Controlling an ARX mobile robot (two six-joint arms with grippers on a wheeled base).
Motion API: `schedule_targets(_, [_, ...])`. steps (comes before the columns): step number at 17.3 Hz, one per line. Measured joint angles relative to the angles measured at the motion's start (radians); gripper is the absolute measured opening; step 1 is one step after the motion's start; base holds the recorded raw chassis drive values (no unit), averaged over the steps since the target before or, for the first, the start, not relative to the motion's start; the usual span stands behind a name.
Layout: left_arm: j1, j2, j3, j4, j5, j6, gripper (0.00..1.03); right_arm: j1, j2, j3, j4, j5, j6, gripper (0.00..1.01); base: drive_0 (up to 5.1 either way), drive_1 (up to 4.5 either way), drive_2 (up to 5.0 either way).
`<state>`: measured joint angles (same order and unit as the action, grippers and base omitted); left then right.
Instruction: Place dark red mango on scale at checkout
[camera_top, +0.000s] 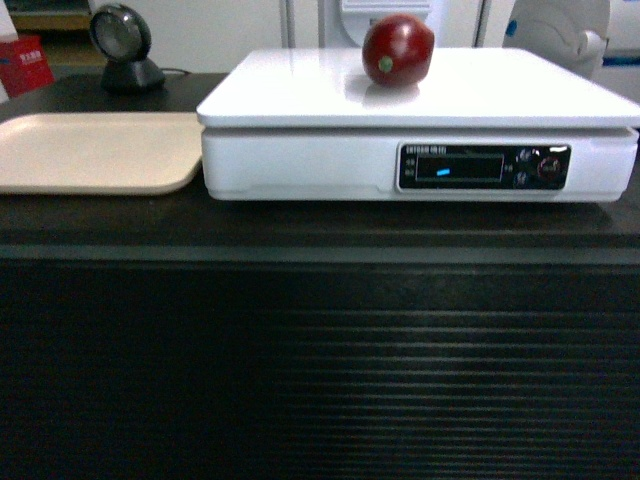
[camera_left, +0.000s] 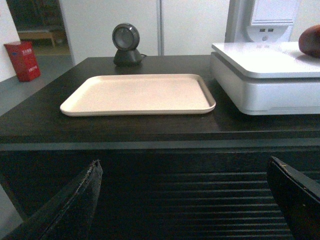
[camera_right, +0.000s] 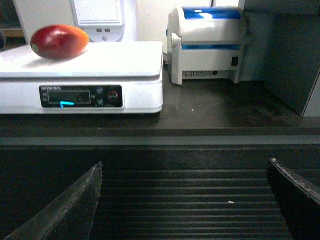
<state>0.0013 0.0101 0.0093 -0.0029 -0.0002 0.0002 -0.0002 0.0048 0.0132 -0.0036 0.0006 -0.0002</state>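
Note:
The dark red mango lies on the white platform of the scale; the right wrist view shows the mango near the platform's left side on the scale. The scale stands on the dark checkout with its ribbed front. My left gripper is open, held low before the ribbed panel, with nothing between its fingers. My right gripper is open too, low before the counter front, right of the scale. Neither gripper appears in the head view.
A beige tray lies on the counter left of the scale, with a black round scanner behind it. A white and blue printer stands right of the scale. A red box sits on the floor at far left.

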Motion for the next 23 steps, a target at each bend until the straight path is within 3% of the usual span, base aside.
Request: schedule_targets(23, [0.0, 0.0, 0.0, -0.003, 0.0, 0.0, 0.98, 0.0, 0.0, 0.0, -0.002, 0.0, 0.0, 0.98, 0.0, 0.0, 0.0])
